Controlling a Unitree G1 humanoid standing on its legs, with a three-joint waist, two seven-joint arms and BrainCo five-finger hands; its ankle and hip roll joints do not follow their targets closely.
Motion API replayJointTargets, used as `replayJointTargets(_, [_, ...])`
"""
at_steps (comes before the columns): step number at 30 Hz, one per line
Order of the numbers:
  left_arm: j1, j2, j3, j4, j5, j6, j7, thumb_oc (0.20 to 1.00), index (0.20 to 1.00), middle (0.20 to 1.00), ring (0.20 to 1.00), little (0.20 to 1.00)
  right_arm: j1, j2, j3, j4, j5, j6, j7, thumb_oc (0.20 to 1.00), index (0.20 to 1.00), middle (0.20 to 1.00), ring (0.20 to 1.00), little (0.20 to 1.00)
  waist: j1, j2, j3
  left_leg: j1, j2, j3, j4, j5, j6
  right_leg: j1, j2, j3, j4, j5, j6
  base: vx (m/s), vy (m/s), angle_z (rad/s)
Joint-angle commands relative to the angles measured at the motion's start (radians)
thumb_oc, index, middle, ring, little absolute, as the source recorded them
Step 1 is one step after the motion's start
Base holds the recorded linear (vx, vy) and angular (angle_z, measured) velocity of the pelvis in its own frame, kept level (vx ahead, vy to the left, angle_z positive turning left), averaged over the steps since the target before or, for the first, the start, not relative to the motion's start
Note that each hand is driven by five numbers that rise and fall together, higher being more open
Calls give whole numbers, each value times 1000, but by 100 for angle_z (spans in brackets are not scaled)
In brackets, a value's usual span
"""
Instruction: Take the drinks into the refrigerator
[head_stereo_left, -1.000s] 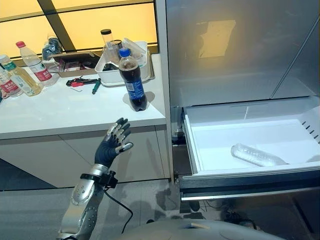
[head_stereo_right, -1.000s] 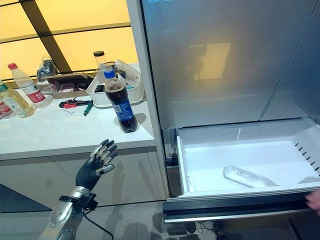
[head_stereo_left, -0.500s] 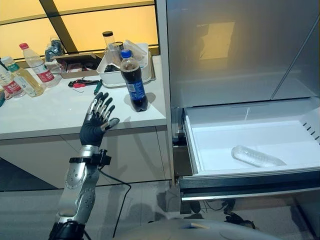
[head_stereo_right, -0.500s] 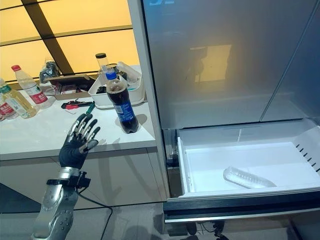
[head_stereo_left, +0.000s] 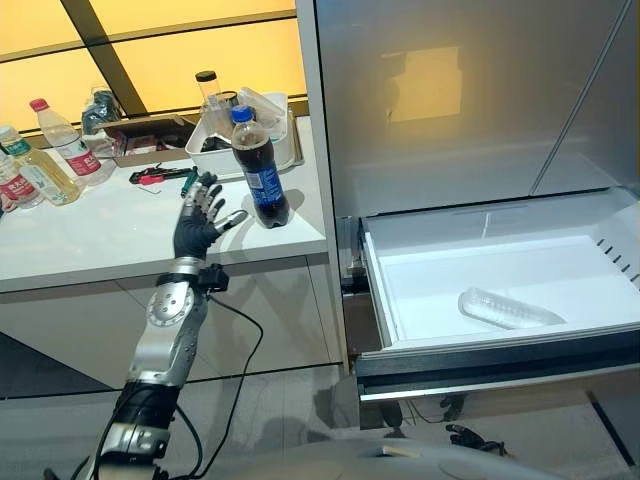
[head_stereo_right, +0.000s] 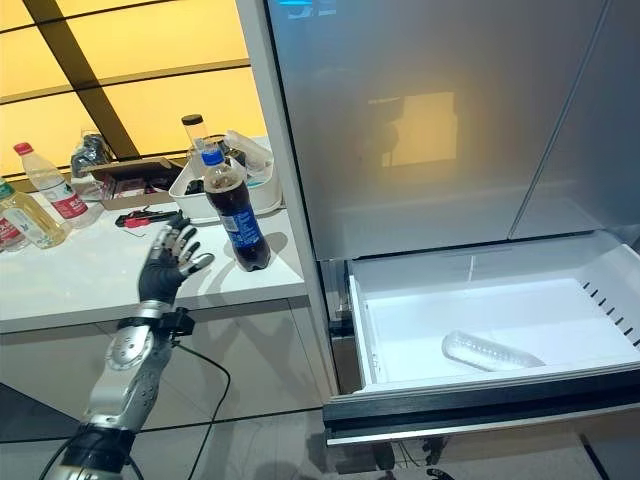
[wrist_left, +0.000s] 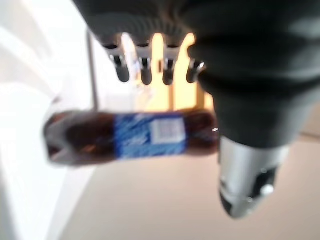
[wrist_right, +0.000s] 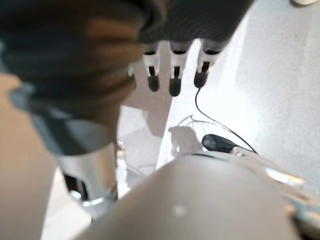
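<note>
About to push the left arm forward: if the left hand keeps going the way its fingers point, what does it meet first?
Most likely the cola bottle: the left wrist view has it lying across the path just past the open left hand. It stands upright near the counter edge. The exact gap is unclear.

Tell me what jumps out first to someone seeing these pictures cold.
The tall cola bottle stands upright near the white counter's right edge, with the left hand raised open just beside it, not touching. To the right, the refrigerator's bottom drawer is pulled out, and a clear plastic bottle lies on its side inside.
</note>
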Motion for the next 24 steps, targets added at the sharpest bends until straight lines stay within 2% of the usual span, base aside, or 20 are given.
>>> replayJointTargets(1, [-181,42,3,62,54,-21,27,1000,1000,1000,1000,1000,-39,21,36,-6,-24,1,-15,1000,1000,1000,1000,1000,-7,-48,12,95,-73,57,8,-168,86,-59,-33,40,6,45,46,6,-1,-4])
replayJointTargets(13, [-322,26,-70,220,36,4,46,1000,1000,1000,1000,1000,-20,16,39,-25,-12,2,-30,1000,1000,1000,1000,1000,-34,-44,10,95,-70,79,8,-171,86,-69,-29,63,5,49,50,6,-2,-6])
replayJointTargets(21, [-561,5,-179,415,39,24,75,1000,1000,1000,1000,1000,-22,11,59,-28,20,3,-44,1000,1000,1000,1000,1000,-64,-36,16,88,-68,92,8,-164,82,-84,-22,77,5,56,52,-4,-15,-7])
replayJointTargets(24, [-597,-7,-193,440,30,24,85,1000,1000,1000,1000,1000,-29,7,60,-29,35,3,-46,1000,1000,1000,1000,1000,-72,-31,19,82,-67,98,8,-162,82,-93,-21,84,5,59,53,-17,-21,-10])
